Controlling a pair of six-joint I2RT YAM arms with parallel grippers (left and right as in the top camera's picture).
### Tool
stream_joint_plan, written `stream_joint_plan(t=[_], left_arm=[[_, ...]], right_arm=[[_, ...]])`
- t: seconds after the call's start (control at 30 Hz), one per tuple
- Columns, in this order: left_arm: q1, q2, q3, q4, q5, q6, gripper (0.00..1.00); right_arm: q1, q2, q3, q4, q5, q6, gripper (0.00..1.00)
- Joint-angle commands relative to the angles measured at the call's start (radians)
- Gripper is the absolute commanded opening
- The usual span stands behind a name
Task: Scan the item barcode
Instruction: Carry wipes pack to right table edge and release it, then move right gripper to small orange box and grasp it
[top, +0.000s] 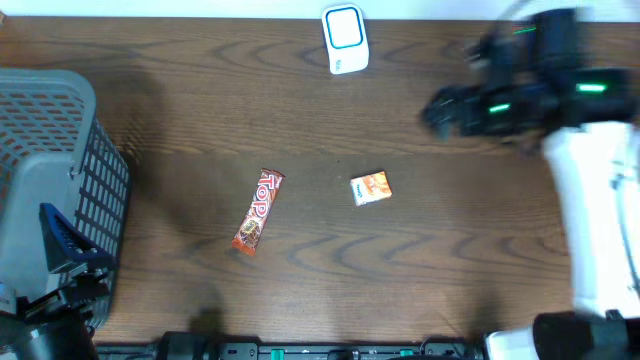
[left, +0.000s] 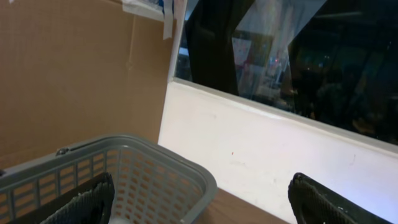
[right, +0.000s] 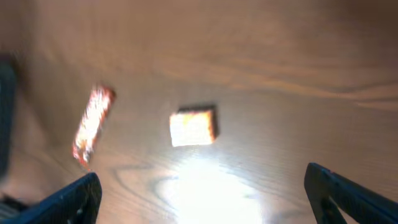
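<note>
The right claw (right: 203, 174) hung open over the table (top: 450, 250), its fingers spread wide with nothing between them. The left claw (left: 200, 180) was open too, empty, above the grey basket (top: 40, 80) at the left edge.

Two items lay flat near the middle of the table: a small orange box (top: 371, 188) and, to its left and well apart from it, a wrapped candy bar (top: 258, 212) lying slantwise. The white scanner (top: 345, 38) sat at the far edge. The right wrist view looked down on the box, so it seemed the likelier item to pick.

The box looked light and fairly stiff, probably thin card that would dent under a hard squeeze. Taking it across its two shorter sides, fingers straddling it from above, should hold. The bar looked light as well, but its glossy wrapper seemed slippery and crinkly, so a grip across its narrow width near the middle would suit it better. Where either barcode sat could not be told.
</note>
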Motion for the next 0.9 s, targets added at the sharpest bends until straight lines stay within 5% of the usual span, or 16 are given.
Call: stream_joint_plan(t=[0.0,0.2,0.4,0.87], left_arm=[[0.004,-0.006,0.000,0.003,0.013,-0.006,0.90],[0.004,-0.006,0.000,0.003,0.013,-0.006,0.90],[0.004,-0.006,0.000,0.002,0.013,-0.006,0.90],[0.004,-0.006,-0.006,-0.016,0.013,-0.006,0.90]], right_arm=[[0.147,0.078,-0.145,0.073,0.120,0.024,0.99],[0.258,0.273,-0.270,0.230,0.127,0.088,0.99],[0.308,0.387,-0.270,0.282,0.352,0.177,0.99],[0.381,0.530,-0.270,0.365,0.351,0.181,0.99]])
